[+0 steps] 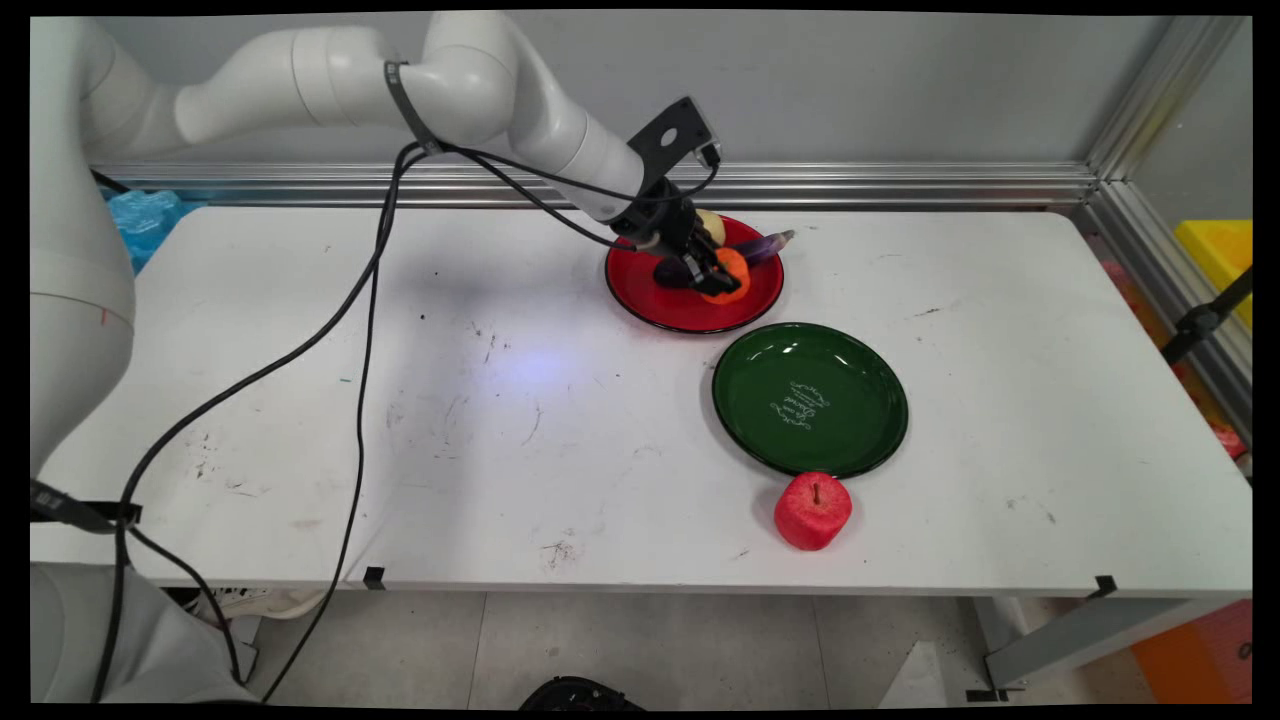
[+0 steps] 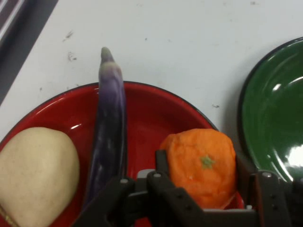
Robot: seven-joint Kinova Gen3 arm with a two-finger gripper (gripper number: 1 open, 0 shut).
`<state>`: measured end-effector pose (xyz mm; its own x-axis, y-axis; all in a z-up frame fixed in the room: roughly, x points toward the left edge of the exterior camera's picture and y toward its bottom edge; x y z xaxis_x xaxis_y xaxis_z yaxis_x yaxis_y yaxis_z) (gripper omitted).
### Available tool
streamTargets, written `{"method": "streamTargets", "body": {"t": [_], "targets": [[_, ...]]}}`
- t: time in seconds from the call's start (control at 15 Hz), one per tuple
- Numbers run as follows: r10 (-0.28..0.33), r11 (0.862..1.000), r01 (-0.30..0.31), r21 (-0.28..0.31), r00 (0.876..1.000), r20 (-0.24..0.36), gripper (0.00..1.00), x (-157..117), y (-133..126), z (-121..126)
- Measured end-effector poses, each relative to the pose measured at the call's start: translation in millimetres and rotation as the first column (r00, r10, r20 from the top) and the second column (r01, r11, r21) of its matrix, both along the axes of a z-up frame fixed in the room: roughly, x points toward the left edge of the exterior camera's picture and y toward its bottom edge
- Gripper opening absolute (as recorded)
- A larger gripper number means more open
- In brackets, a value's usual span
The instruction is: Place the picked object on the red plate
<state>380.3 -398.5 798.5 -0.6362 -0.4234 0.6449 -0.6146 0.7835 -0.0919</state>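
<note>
My gripper (image 1: pixel 722 272) is above the red plate (image 1: pixel 650 300) at the table's back middle. In the hand view its fingers (image 2: pixel 162 163) press on both sides of an orange fruit (image 2: pixel 201 165), which is still above the red plate (image 2: pixel 156 109). The gripper (image 2: pixel 202 163) is shut on it. Beside the orange (image 1: pixel 738 285) lies a purple eggplant (image 1: pixel 768 245) (image 2: pixel 111 118), its tip reaching over the plate's rim. A pale, rounded potato-like piece (image 1: pixel 710 225) (image 2: pixel 35 175) rests on the same plate, behind the hand.
A bare green plate (image 1: pixel 870 440) (image 2: pixel 274 118) sits just in front and to the right of the red one. A red apple (image 1: pixel 812 510) stands on the table by its near rim. Black cables hang from the arm over the table's left half.
</note>
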Motion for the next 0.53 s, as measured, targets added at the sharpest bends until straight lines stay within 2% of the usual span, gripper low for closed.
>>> {"method": "streamTargets", "body": {"t": [0.53], "targets": [[-0.005,1.0,0.005,-0.001,1.0,-0.014,0.0,5,-18,-31]]}}
